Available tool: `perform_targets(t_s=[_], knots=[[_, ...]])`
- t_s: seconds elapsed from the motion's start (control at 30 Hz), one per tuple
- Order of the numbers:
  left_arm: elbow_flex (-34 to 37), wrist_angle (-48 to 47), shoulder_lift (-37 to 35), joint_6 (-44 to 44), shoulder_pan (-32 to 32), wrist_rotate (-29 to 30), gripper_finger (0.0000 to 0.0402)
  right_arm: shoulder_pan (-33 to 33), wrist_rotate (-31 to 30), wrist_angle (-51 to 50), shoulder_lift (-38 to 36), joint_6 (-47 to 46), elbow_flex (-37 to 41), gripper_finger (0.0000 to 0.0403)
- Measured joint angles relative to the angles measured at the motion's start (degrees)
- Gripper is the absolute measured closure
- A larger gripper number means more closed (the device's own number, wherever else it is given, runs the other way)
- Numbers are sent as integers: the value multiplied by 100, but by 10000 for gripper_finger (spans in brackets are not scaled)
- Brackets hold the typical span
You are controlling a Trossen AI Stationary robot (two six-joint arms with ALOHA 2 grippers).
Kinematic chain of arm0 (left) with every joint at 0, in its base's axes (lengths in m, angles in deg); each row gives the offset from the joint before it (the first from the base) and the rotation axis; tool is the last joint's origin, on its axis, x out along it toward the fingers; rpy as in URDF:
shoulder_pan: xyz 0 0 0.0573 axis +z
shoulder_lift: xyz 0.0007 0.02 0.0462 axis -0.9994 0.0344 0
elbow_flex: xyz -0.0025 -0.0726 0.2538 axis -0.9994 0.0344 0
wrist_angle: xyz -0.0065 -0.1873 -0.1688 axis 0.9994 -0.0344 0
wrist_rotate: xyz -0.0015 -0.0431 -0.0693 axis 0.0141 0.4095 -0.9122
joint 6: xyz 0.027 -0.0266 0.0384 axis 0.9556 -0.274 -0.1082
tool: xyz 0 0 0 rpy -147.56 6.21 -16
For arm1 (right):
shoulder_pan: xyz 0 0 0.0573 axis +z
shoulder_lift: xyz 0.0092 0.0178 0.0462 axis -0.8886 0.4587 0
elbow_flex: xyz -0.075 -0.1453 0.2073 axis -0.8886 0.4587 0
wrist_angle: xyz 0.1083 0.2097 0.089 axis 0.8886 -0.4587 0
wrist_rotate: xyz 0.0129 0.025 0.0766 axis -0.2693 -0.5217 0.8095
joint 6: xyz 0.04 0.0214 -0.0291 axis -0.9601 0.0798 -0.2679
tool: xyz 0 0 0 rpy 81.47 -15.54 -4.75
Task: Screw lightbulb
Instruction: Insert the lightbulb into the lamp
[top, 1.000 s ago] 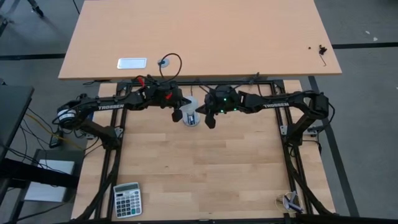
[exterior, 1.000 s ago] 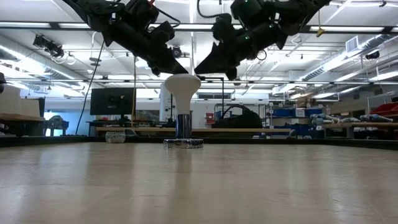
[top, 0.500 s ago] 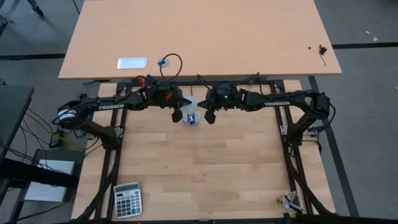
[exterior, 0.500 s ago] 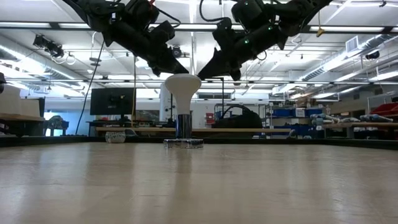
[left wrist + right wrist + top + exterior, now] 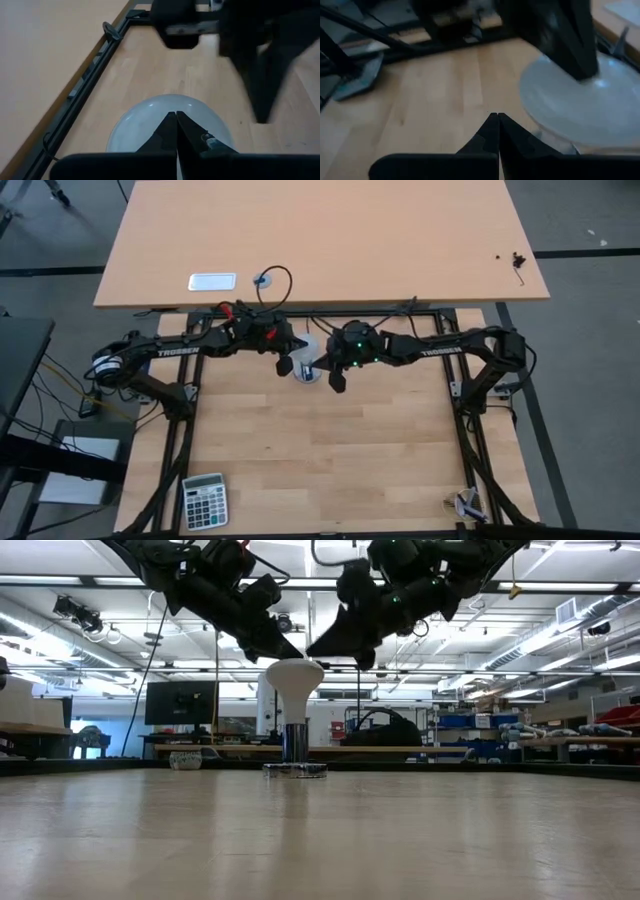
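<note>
Right hand (image 5: 335, 645) nearer round-domed white lightbulb (image 5: 293, 680)

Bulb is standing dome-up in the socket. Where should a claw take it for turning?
Grip the lightbulb across the rim of its wide dome, coming straight down from above. It stands upright on its narrow base, with both shut claws, left claw and right claw, just above it.

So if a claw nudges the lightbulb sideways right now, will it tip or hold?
Probably tips easily: the lightbulb stands dome-up on a narrow neck, top-heavy over the small socket disc. The smooth rounded dome likely gives little purchase, so a touch may slide off. The left claw and right claw both hover just above it.
</note>
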Motion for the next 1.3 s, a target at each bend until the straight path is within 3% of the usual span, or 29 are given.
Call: perform_targets(t_s=[0.1,0.23,0.33,1.07,1.3], knots=[[-1,-22,-2,0,-2,0,402,67,-152,-16,-60,16,2,394],[-3,-44,-4,0,-2,0,402,-95,-1065,-52,-201,105,-2,394],[-3,-41,-4,0,-4,0,402,-310,-1168,-158,-191,111,-5,394],[-3,152,168,-29,-111,-2,402,-348,-773,-388,-191,202,-7,394],[-7,183,173,-33,-113,29,402,-155,-87,-305,-182,155,-5,394]])
